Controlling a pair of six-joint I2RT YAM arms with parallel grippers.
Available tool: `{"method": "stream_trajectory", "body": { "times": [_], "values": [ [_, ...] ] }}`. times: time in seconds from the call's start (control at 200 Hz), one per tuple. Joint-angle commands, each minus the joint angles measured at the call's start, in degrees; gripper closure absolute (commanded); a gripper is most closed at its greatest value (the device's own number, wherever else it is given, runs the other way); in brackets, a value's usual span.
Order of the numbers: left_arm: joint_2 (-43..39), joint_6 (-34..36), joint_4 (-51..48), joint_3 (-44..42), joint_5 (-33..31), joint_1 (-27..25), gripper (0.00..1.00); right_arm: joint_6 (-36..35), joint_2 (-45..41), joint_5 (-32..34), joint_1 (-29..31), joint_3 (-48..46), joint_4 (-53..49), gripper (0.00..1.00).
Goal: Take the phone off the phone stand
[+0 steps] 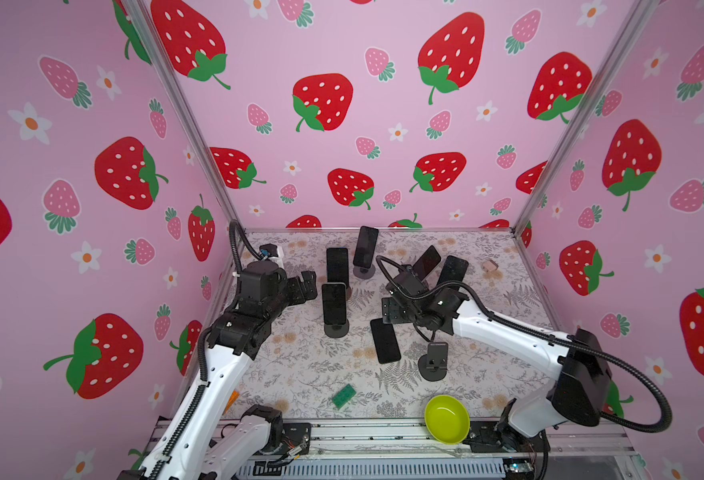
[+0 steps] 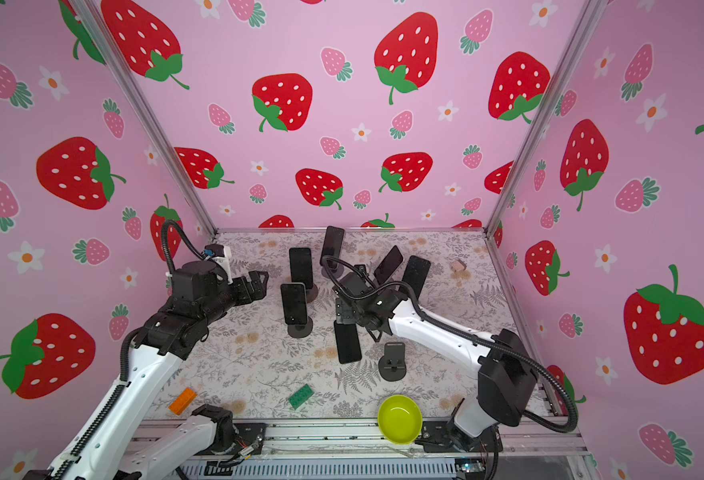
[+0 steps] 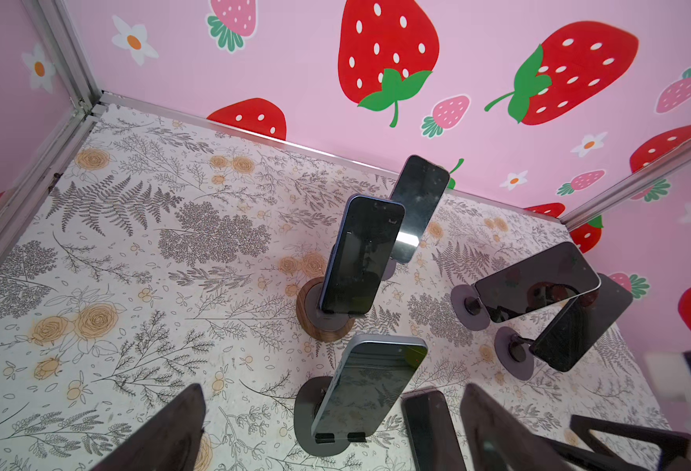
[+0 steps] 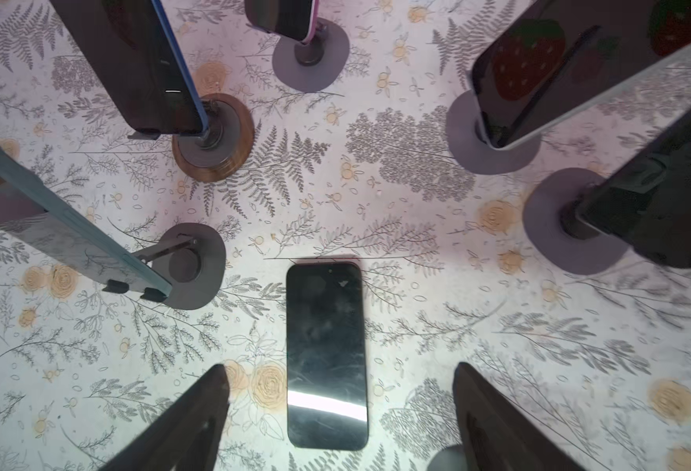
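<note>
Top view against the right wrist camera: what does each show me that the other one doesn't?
Only a top view: the empty stand, the green bowl and the green brick near the front edge.
Only the right wrist view: the phone end to end, with the right gripper open, a finger on either side and neither touching it.
Both: that phone lying flat on the table, and five more phones on stands.
</note>
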Motion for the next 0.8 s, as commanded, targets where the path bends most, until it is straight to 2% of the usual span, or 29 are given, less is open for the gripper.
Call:
{"method": "stream_trajectory", "body": {
  "times": [0.0, 0.06, 0.335, 0.495, 0.65, 0.795],
  "values": [
    [0.5, 1.5, -1.1, 2.6, -2.0, 0.3, 0.01, 1.2, -3.4, 2.9, -0.4, -3.2, -8.8, 0.09],
    [0.9, 1.4, -0.9, 2.7, -1.7, 0.3, 0.01, 2.4, -5.5, 2.9, -0.4, -4.5, -11.3, 0.00],
    [2.1, 0.8, 1.2, 2.8, 0.0, 0.3, 0.01, 6.9, -13.7, 3.0, -0.8, -10.6, -19.1, 0.00],
    [2.8, 0.5, 1.3, 3.0, -0.1, 0.3, 0.01, 9.1, -18.0, -1.1, -0.9, -17.0, -15.9, 0.00],
    [3.4, 0.7, 1.6, 2.9, 0.6, 0.3, 0.01, 8.6, -18.1, -6.3, -0.8, -21.1, -12.5, 0.00],
    [3.9, -0.1, 2.0, 2.7, 1.4, 0.3, 0.02, 8.2, -17.2, -8.1, -0.8, -23.4, -9.8, 0.01]
  ]
}}
